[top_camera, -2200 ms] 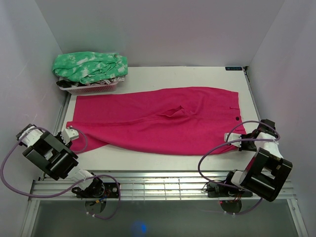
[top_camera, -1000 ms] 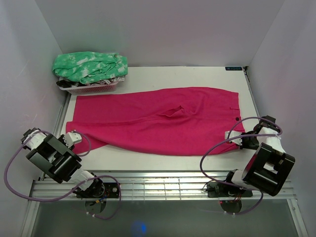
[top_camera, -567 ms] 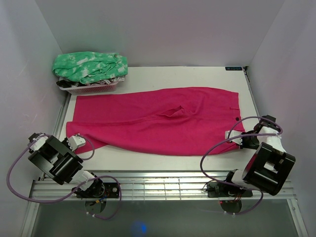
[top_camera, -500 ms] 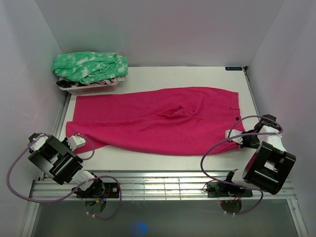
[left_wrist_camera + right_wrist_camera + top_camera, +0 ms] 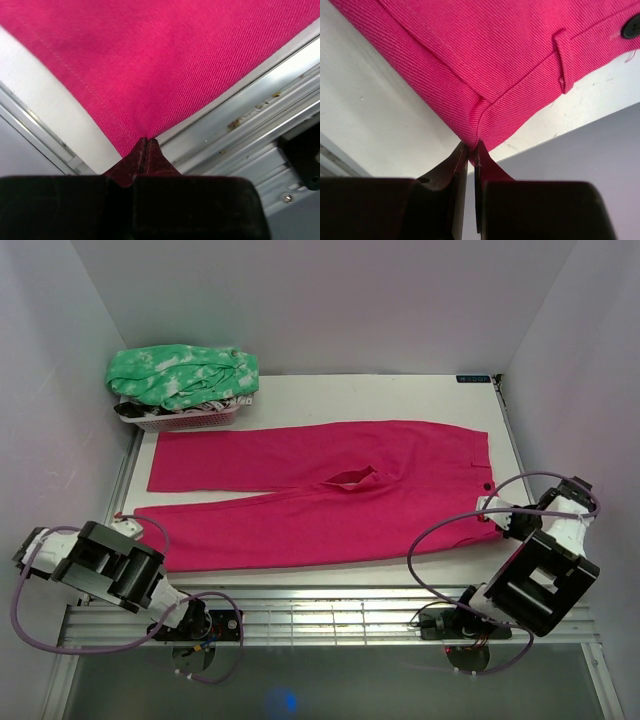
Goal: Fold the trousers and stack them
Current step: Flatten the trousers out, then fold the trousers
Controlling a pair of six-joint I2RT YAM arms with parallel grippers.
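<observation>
At the far left corner of the white table point(image 5: 300, 390), a pale basket point(image 5: 178, 420) holds a green-and-white mottled garment point(image 5: 180, 375) heaped above its rim. Near that same left side, the left gripper point(image 5: 125, 524) sits low at the table's near-left corner. In the wrist view its fingertips point(image 5: 141, 150) are pressed together on the hem corner of the nearer leg of the trousers point(image 5: 320, 490), and the cloth fans out from the pinch over the white table beside the metal rail point(image 5: 240, 107). The trousers lie flat across the table, with the leg ends to the left and the waist to the right. The two legs part in a narrow V from the crotch, the farther leg ending just beside the basket. At the right, a dark button point(image 5: 631, 26) and a belt loop point(image 5: 564, 60) show on the waistband. The right gripper point(image 5: 497, 510) is clamped on the waistband's near corner, its fingertips point(image 5: 481, 152) nipping the folded edge close to the table's right side.
</observation>
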